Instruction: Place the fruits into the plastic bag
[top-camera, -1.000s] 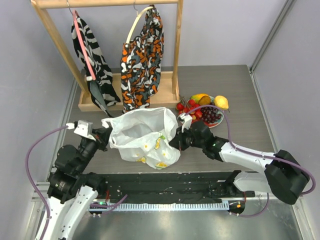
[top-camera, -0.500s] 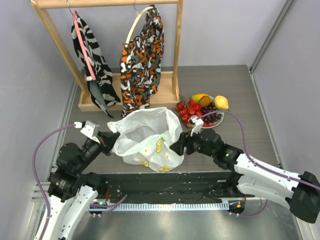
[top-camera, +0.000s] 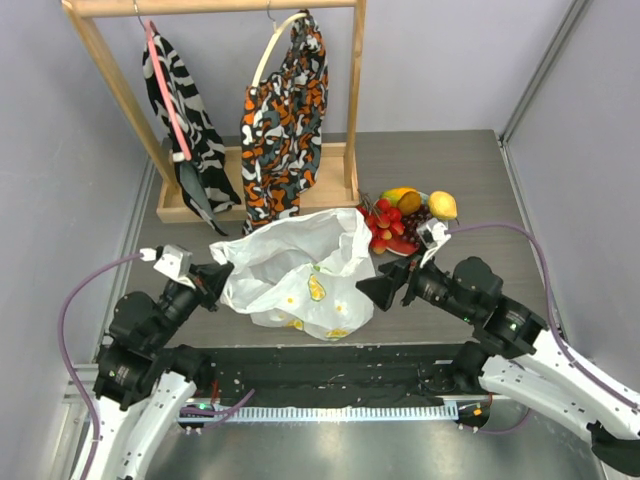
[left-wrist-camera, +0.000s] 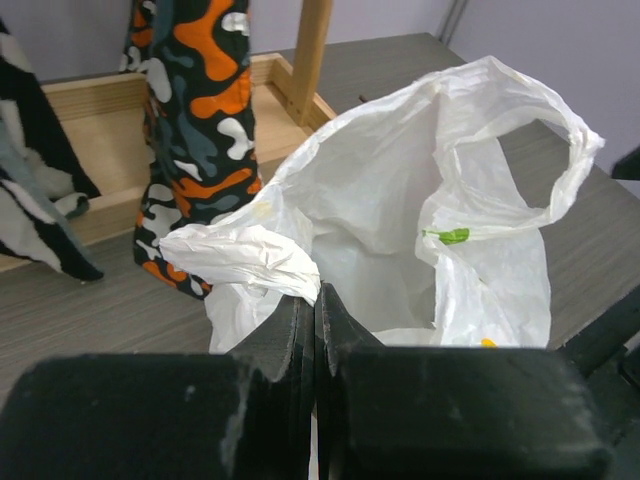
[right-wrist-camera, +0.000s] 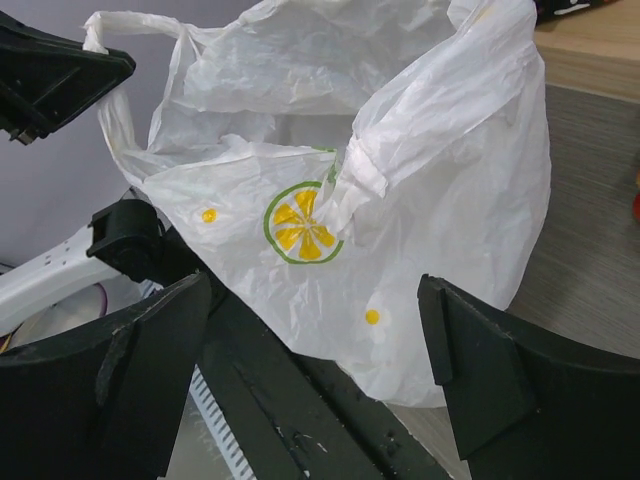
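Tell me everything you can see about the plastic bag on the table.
The plastic bag is thin, crinkly white film printed with yellow citrus slices and green leaves. It sits on the table between the two arms, mouth gaping upward, and what shows of its inside looks empty. The left gripper is shut on a bunched handle at its left rim. The right gripper is open beside its right side, where a twisted handle droops, not gripped.
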